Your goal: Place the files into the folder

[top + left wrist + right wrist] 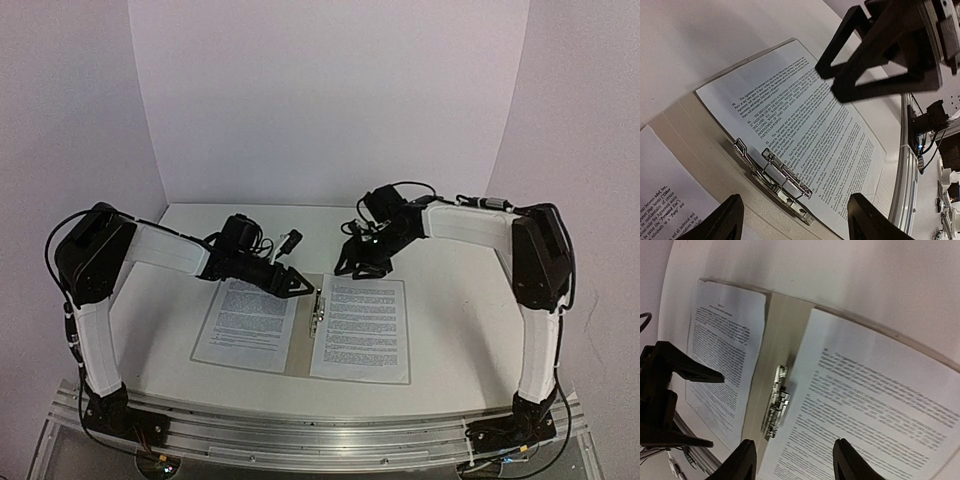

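The folder (302,340) lies open and flat on the table, its beige inside showing down the middle, with a metal clip (318,312) along the spine. One file (248,322) lies on its left half and another file (362,328) on its right half. My left gripper (300,287) is open and empty, low over the top of the left file, pointing at the clip (777,180). My right gripper (358,262) is open and empty, hovering just beyond the top edge of the right file (880,400). In the right wrist view the clip (776,402) lies between the two files.
White walls (330,100) close in the back and both sides of the table. An aluminium rail (300,435) runs along the near edge and carries both arm bases. Cables (285,240) hang by the left wrist.
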Available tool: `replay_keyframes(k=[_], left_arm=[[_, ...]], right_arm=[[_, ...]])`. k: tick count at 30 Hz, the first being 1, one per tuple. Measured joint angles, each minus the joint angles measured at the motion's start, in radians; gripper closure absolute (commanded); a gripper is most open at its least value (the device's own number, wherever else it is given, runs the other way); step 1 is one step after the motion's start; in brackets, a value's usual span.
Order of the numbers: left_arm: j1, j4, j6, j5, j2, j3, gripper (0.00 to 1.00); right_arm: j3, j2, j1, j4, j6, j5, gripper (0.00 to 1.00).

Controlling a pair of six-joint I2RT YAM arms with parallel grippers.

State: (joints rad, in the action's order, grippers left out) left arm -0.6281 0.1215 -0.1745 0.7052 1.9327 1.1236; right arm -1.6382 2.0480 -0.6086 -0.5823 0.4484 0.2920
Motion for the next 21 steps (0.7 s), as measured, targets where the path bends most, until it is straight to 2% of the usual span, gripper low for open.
replay_keyframes(k=[1,3,5,12,21], left_arm=[[0.0,0.007,-0.005,0.0,0.004,0.0,0.28],[0.0,0.028,-0.016,0.0,0.014,0.0,0.29],[0.0,0.061,-0.031,-0.002,0.032,0.0,0.3],[0.0,0.084,-0.037,-0.036,0.059,0.0,0.31],[0.0,0.107,-0.051,-0.063,0.059,0.0,0.32]], right_arm=[[0.0,0.014,-0.012,0.017,0.008,0.014,0.59],[-0.004,0.054,-0.042,0.052,0.043,0.047,0.74],[-0.004,0.107,-0.068,0.092,0.074,0.088,0.83],[-0.004,0.166,-0.084,0.143,0.134,0.134,0.93],[0.018,0.166,-0.099,0.179,0.158,0.158,0.95]])
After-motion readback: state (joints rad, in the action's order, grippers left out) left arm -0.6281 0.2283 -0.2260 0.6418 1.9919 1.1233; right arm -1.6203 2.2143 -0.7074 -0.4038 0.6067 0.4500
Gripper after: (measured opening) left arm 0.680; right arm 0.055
